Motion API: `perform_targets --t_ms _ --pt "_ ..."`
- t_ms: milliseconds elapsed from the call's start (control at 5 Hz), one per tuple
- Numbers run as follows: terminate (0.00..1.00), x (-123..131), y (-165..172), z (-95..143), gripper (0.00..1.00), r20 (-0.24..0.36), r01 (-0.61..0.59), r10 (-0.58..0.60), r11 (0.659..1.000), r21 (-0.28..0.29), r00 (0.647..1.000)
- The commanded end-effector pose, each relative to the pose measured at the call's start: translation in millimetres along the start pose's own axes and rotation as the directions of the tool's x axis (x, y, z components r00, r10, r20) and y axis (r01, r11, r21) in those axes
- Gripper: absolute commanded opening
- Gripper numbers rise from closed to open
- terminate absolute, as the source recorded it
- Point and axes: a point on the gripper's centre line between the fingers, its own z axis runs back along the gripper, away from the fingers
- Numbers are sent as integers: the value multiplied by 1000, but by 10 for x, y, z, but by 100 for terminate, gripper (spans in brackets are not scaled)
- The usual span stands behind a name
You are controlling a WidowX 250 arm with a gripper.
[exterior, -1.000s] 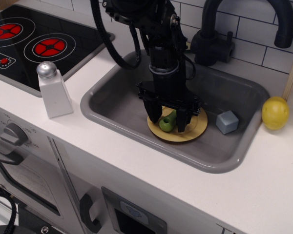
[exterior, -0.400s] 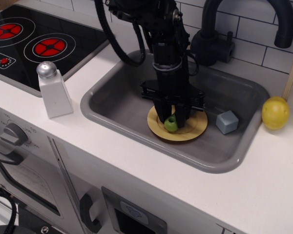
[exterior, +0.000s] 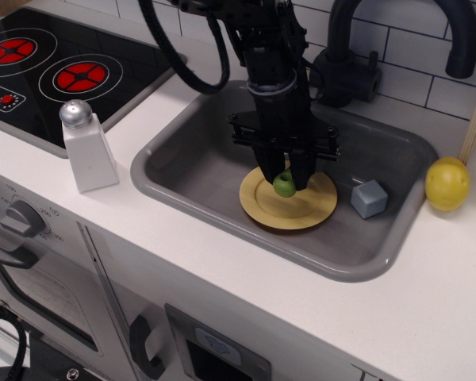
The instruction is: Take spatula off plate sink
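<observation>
My gripper (exterior: pixel 284 179) hangs over the mustard-yellow plate (exterior: pixel 289 205), which lies in the grey sink (exterior: pixel 190 171). It is shut on the lime-green handle of the spatula (exterior: pixel 285 185) and holds it just above the plate. Only the round handle end shows between the black fingers (exterior: pixel 266 175). The dark slotted blade is hidden behind the gripper.
A grey-blue cube (exterior: pixel 370 198) sits in the sink right of the plate. A yellow ball (exterior: pixel 447 183) rests on the white counter at the right. A black faucet (exterior: pixel 353 59) stands behind the sink. A white shaker (exterior: pixel 86 146) and a black stovetop (exterior: pixel 51 71) are at the left.
The gripper closed on the green handle and rose with it, shifting slightly right. The spatula went from lying on the plate to hanging just above it.
</observation>
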Motion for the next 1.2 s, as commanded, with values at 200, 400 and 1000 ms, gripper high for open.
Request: perform_targets --t_ms 200,400,1000 --pt "0 -115 401 235 0 34 -89 88 995 48 996" --pt "0 -210 546 187 0 46 -130 127 989 67 991" --pt "0 -394 657 -68 0 -2 -150 152 978 144 988"
